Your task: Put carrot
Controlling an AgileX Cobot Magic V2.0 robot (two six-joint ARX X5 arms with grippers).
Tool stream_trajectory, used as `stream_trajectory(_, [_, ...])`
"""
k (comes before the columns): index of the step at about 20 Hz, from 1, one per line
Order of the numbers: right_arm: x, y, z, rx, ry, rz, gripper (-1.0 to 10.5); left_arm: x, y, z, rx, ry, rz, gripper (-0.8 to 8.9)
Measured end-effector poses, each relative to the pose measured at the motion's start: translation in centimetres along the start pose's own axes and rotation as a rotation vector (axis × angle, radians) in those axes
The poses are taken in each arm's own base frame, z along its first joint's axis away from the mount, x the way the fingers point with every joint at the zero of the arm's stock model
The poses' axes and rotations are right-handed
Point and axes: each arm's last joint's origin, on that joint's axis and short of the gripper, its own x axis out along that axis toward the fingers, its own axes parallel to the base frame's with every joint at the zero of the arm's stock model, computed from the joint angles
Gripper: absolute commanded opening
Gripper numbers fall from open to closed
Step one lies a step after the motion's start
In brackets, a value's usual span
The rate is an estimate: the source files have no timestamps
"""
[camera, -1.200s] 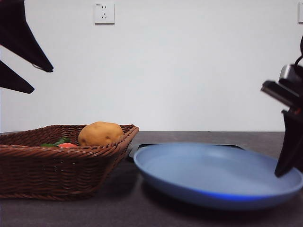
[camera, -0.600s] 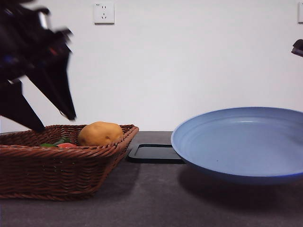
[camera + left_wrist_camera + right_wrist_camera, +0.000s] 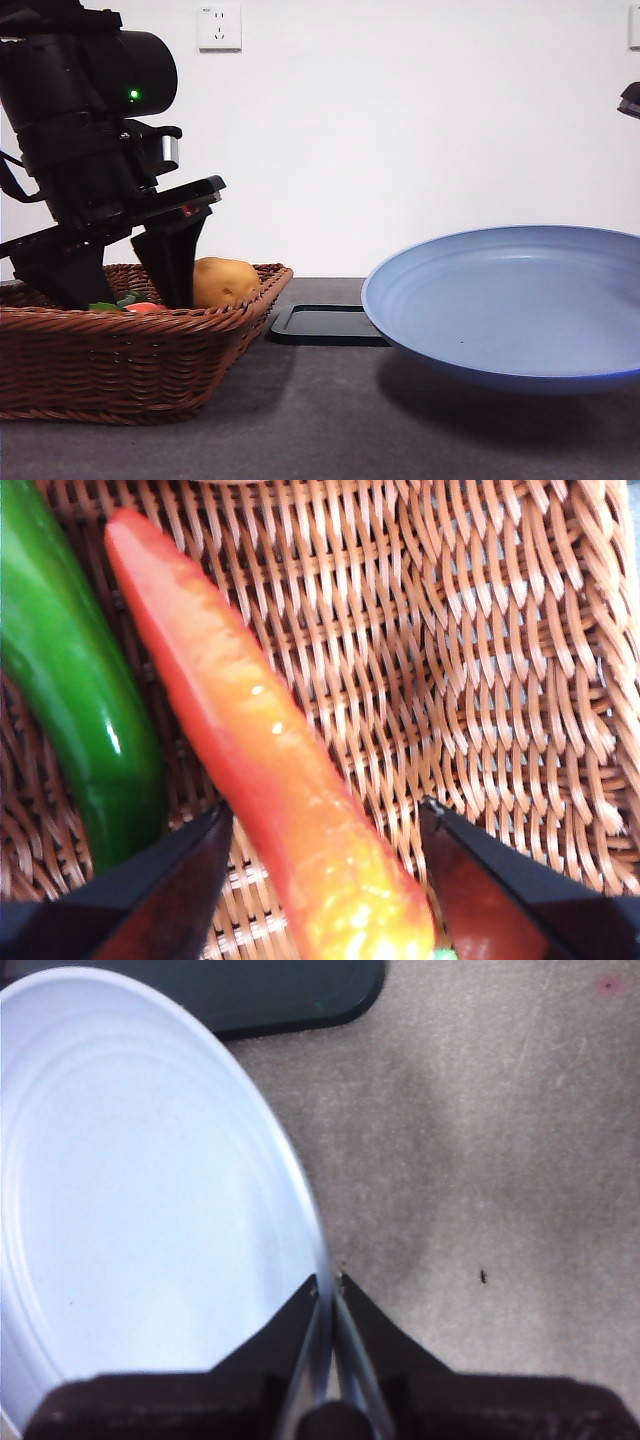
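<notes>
The carrot [image 3: 270,770], orange-red and tapered, lies on the floor of the wicker basket [image 3: 480,680]. My left gripper [image 3: 327,815] is open, one black jaw on each side of the carrot's thick part, not closed on it. In the front view this gripper [image 3: 120,290] reaches down into the basket [image 3: 120,350], and a red bit of the carrot [image 3: 143,307] shows above the rim. My right gripper [image 3: 328,1280] is shut on the rim of a blue plate [image 3: 140,1210]. It holds the plate [image 3: 510,300] tilted above the table at the right.
A glossy green vegetable [image 3: 80,710] lies right beside the carrot. A yellow-brown potato [image 3: 225,282] sits in the basket just right of the left gripper. A flat black tray [image 3: 325,325] lies on the table between basket and plate.
The left arm has come down from the upper left into the basket, over the carrot. The blue plate was lifted off the table and tilted a second ago, and has held still since.
</notes>
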Motion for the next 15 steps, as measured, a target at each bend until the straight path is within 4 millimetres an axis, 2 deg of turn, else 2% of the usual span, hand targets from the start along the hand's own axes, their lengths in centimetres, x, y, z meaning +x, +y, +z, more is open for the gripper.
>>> stream_trajectory(3, [0.0, 0.0, 0.0, 0.0, 0.0, 0.0, 0.0, 0.0, 0.0, -0.1, 0.035, 0.015, -0.001, 0.96])
stream_trajectory(8, [0.0, 0.0, 0.0, 0.0, 0.0, 0.0, 0.0, -0.3, 0.0, -0.2, 0.08, 0.05, -0.004, 0.87])
stream_trajectory(12, [0.0, 0.0, 0.0, 0.0, 0.0, 0.0, 0.0, -3.1, -1.0, 1.2, 0.132, 0.111, -0.015, 0.87])
stream_trajectory(15, [0.0, 0.0, 0.0, 0.0, 0.002, 0.004, 0.0, -6.5, -2.6, 3.3, 0.192, 0.091, -0.185, 0.87])
